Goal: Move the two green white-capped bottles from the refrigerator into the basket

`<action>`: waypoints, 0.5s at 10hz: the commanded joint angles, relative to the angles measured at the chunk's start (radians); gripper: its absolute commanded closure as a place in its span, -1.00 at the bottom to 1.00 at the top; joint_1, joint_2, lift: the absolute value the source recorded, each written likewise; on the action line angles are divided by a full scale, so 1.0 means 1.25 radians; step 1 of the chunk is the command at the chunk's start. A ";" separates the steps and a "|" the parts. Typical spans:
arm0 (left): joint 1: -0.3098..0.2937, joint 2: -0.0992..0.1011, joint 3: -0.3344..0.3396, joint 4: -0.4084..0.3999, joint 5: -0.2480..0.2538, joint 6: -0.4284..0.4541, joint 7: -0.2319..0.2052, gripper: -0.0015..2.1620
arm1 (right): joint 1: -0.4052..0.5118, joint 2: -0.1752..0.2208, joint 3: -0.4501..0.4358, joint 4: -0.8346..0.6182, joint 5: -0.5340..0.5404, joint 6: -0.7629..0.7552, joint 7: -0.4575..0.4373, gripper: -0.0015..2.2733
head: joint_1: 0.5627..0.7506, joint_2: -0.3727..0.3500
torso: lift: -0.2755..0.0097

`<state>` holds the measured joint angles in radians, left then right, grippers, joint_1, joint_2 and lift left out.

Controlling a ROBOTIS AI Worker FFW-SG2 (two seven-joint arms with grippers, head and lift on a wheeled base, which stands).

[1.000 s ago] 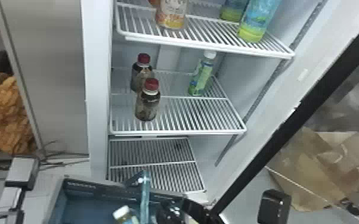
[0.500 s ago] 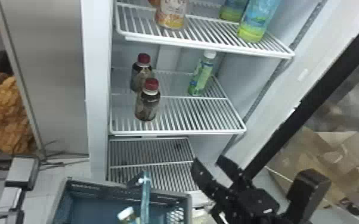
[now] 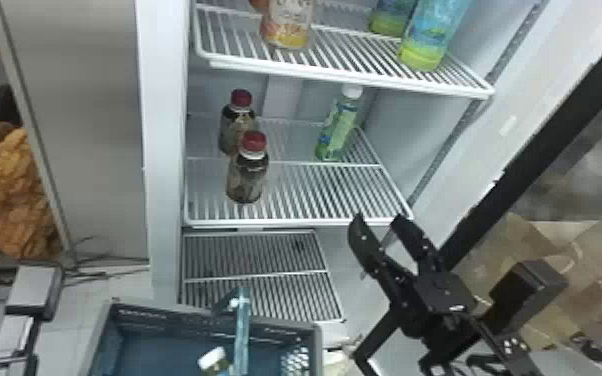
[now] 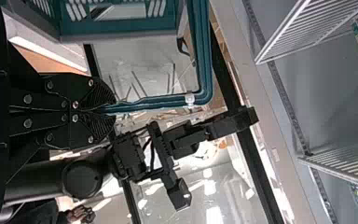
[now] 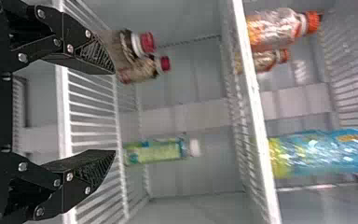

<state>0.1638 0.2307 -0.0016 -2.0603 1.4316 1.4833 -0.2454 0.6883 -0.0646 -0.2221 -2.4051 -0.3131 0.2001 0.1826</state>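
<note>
Nearest us, at 7 o'clock in the head view, is the basket (image 3: 165,320), with a white cap (image 3: 213,357) inside, probably the first bottle's. Our left gripper (image 4: 107,109) has its fingers pinched on the handle (image 4: 161,101). At 4 o'clock, our right gripper (image 3: 379,220) has its fingers spread wide and empty, and it is the nearer one to the remaining bottle (image 3: 337,127). That stands upright on the middle shelf (image 3: 295,220), deeper in, at 11 o'clock from the fingertips. It lines up with the finger farther from the red-capped bottles (image 3: 247,170), so we should centre the gap on its vertical axis before going in.
</note>
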 commanded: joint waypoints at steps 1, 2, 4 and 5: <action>0.000 0.000 0.003 0.000 0.000 -0.001 0.000 0.07 | -0.034 0.004 -0.015 0.042 0.013 -0.042 0.000 -0.57 | 0.41 -0.94 | -0.92; 0.000 0.000 0.003 0.000 0.000 -0.001 0.000 0.07 | -0.062 0.004 -0.017 0.072 0.013 -0.052 0.000 -0.57 | 0.41 -0.94 | -0.92; 0.002 -0.002 0.001 0.000 0.002 -0.003 -0.001 0.07 | -0.115 0.001 -0.004 0.125 0.016 -0.070 0.005 -0.60 | 0.41 -0.94 | -0.92; 0.002 -0.002 0.000 0.000 0.002 -0.003 -0.001 0.07 | -0.142 0.000 0.004 0.152 0.019 -0.078 0.005 -0.61 | 0.41 -0.94 | -0.92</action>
<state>0.1667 0.2287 -0.0005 -2.0605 1.4338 1.4799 -0.2469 0.5289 -0.0640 -0.2222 -2.2329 -0.2910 0.1095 0.1888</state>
